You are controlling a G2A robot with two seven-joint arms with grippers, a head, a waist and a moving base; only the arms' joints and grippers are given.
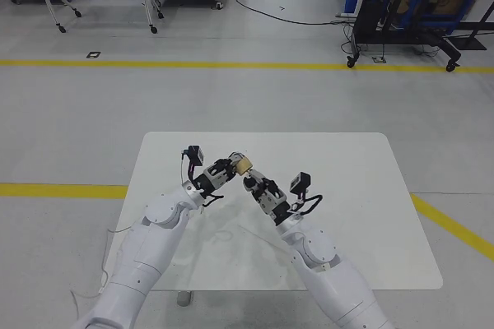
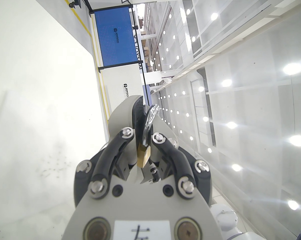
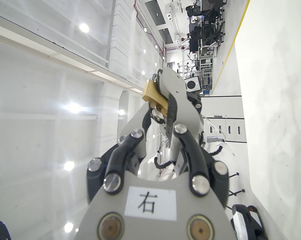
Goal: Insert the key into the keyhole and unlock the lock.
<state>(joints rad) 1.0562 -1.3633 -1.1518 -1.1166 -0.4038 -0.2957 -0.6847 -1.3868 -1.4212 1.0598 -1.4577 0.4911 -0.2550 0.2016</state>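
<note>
Couple of background bits up top: yellow floor tape (image 1: 230, 63), black cart (image 1: 407, 39) upper right. Mid-frame over the white table (image 1: 354, 173), left gripper (image 2: 147, 111) clamped on the silver shackle of the chunky brass padlock (image 3: 154, 93), right gripper closing around the key. From the right wrist view: key poking out of the padlock's end, ribbed black pad (image 3: 171, 116) crowding it. From above, more of a brass blob.

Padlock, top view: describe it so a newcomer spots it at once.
Start at the white table; over it the left pincer and right pincer meet tip to tip. Between them sits the padlock, the only brass-coloured thing among white and black parts.
</note>
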